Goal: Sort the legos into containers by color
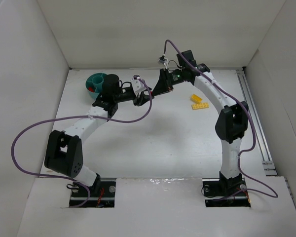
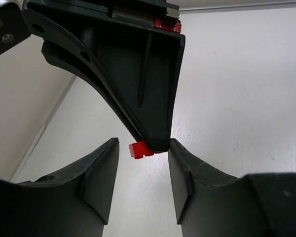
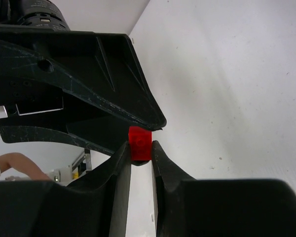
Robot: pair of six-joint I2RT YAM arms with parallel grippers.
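Observation:
A small red lego (image 3: pixel 139 143) is pinched between the tips of my right gripper (image 3: pixel 139 148), which is shut on it above the table. My left gripper (image 2: pixel 143 146) meets it tip to tip. Its jaws stand apart on either side of the red lego (image 2: pixel 140 149), with a gap on the left side. From above, both grippers (image 1: pixel 147 95) (image 1: pixel 159 89) meet at mid-table, and the red lego is mostly hidden there. Two yellow legos (image 1: pixel 199 101) lie on the table to the right. The teal bowl (image 1: pixel 95 81) stands at the back left, partly behind the left arm, with something red (image 1: pixel 91 89) inside.
White walls enclose the table on the left, back and right. A metal rail (image 1: pixel 256 118) runs along the right edge. Purple cables (image 1: pixel 34 128) loop from both arms.

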